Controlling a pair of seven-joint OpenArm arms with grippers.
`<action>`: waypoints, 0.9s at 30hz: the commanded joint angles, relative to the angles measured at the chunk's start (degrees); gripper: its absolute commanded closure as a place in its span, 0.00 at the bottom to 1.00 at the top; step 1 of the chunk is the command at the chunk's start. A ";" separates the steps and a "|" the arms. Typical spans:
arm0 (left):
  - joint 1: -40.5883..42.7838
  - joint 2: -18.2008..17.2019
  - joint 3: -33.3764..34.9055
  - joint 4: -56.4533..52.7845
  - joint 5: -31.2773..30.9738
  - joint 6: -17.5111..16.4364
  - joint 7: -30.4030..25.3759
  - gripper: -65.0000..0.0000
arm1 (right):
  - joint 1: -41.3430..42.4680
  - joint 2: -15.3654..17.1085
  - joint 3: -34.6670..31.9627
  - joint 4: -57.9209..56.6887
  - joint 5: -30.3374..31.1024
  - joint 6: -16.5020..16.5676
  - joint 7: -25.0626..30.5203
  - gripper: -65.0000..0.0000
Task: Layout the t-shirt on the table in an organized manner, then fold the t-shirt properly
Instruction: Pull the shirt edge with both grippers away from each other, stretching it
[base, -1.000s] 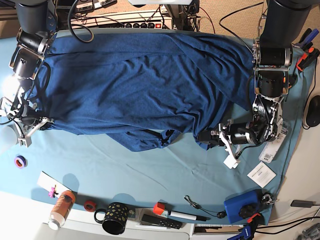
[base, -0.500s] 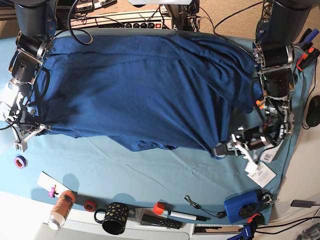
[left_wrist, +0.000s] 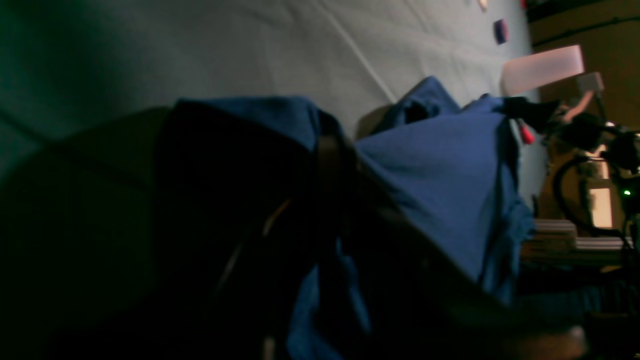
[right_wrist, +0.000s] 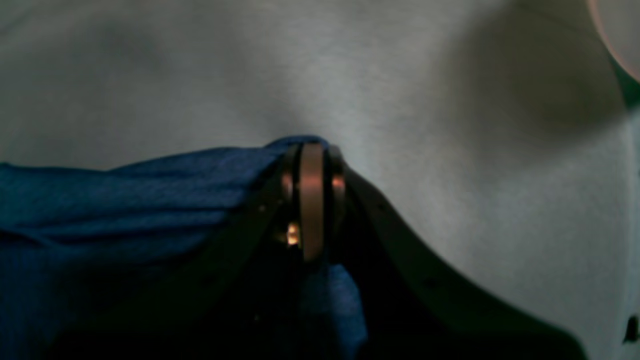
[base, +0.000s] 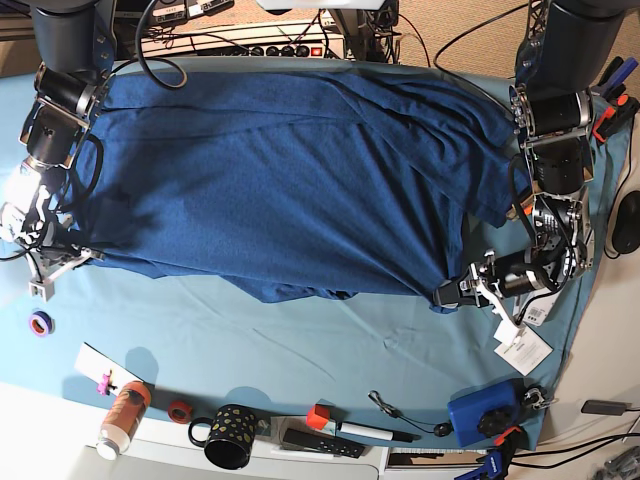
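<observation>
Teal cloth covers the counter (base: 300, 350), and the navy t-shirt (base: 290, 170) lies spread across its far half, its lower hem running between the two arms.

Left pincer (base: 450, 293) is pressed together on the shirt's lower corner, seen in the base view at the right; in the left wrist view the dark fingers (left_wrist: 330, 165) have blue fabric bunched around them. That arm hangs down from the top right corner, then bends at the wrist so the pincer lies low and points sideways toward the shirt.

Right pincer (right_wrist: 312, 150) is likewise clamped, pinching the opposite hem corner; the right wrist view shows the fabric caught at the tips, just above the cloth. In the base view it sits at the left edge (base: 82, 255), the arm reaching down from the top left corner.

Between the two grips the hem sags slightly, with a small fold hanging near its middle.
</observation>
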 joint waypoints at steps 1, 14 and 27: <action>-1.92 -0.66 -0.15 0.85 -0.55 -0.46 -1.92 1.00 | 1.55 1.44 0.13 0.87 -0.15 -1.38 1.09 1.00; -1.95 -0.63 -0.17 0.85 2.58 1.11 -4.63 1.00 | 0.92 1.44 0.13 0.87 -2.67 -4.02 1.09 1.00; -1.77 -2.03 -0.17 0.85 -6.58 -0.49 0.79 1.00 | 0.11 1.44 0.13 4.22 6.05 3.65 -2.34 1.00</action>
